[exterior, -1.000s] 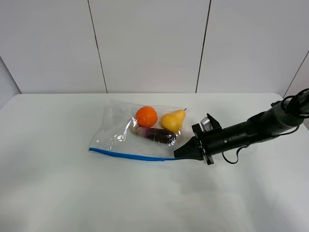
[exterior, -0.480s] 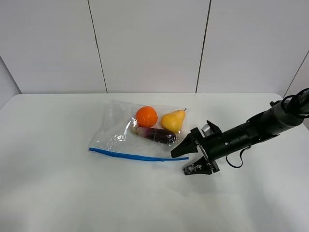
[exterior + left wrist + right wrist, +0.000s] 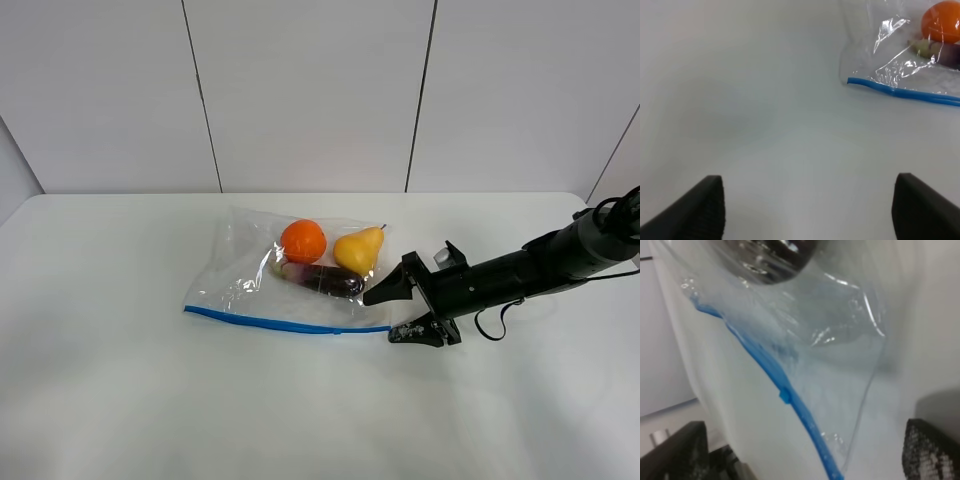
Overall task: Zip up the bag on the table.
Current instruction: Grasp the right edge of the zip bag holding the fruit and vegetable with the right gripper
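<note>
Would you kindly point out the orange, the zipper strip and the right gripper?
orange [image 3: 303, 241]: exterior high view, its centre.
zipper strip [image 3: 280, 323]: exterior high view, mid-length.
right gripper [image 3: 380, 318]: exterior high view, between its fingers.

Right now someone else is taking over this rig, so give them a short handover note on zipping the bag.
Left gripper: open, over bare table, apart from the bag.
Right gripper: open, jaws either side of the blue zip strip's right end, gripping nothing.
Bag lies flat mid-table, fruit inside.
Done: right gripper lined up at the strip's end; sealing cannot be told.
To do: probably close on the strip and run along it.
</note>
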Robot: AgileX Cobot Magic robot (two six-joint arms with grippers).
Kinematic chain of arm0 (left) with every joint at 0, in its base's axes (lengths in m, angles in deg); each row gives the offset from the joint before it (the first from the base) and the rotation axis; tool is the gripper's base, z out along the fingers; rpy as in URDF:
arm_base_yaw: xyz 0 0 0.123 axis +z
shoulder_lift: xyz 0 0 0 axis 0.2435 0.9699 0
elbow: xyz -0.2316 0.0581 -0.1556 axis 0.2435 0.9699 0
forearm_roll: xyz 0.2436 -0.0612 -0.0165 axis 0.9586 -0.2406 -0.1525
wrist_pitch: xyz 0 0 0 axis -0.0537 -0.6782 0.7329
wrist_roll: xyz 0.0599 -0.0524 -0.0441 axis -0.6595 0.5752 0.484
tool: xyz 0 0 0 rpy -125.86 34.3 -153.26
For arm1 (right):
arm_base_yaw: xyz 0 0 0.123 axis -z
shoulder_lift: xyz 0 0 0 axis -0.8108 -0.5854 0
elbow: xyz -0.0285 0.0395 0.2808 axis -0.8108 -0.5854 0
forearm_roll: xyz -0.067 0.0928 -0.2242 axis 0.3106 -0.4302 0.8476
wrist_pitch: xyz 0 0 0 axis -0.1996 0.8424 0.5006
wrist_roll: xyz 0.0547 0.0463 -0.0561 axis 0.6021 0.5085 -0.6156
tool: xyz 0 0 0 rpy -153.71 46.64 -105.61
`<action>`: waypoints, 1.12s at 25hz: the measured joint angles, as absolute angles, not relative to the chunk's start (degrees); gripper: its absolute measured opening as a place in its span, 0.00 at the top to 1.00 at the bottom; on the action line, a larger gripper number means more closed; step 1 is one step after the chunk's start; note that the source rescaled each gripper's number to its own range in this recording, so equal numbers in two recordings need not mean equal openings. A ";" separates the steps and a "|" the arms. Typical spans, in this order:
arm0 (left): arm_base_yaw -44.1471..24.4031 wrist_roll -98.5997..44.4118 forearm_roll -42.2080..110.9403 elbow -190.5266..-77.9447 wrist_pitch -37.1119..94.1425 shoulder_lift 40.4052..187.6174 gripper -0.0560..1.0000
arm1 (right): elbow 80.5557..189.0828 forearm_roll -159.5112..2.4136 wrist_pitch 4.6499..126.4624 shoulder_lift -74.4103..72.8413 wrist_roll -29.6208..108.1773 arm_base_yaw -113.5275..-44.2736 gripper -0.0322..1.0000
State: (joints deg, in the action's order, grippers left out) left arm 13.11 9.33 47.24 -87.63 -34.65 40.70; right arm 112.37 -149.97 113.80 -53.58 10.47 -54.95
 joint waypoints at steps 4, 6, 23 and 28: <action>13.11 9.33 47.24 -87.58 -34.65 40.70 0.12 | 112.79 -152.69 111.57 -53.71 10.13 -57.75 0.14; 13.11 9.33 47.24 -87.59 -34.65 40.70 0.12 | 113.68 -153.21 111.45 -54.26 10.52 -59.45 0.14; 13.11 9.33 47.24 -87.59 -34.65 40.70 0.12 | 114.45 -152.05 111.30 -54.63 13.14 -61.10 0.61; 13.11 9.33 47.24 -87.59 -34.65 40.70 0.12 | 114.45 -151.98 111.55 -54.63 13.31 -61.10 0.64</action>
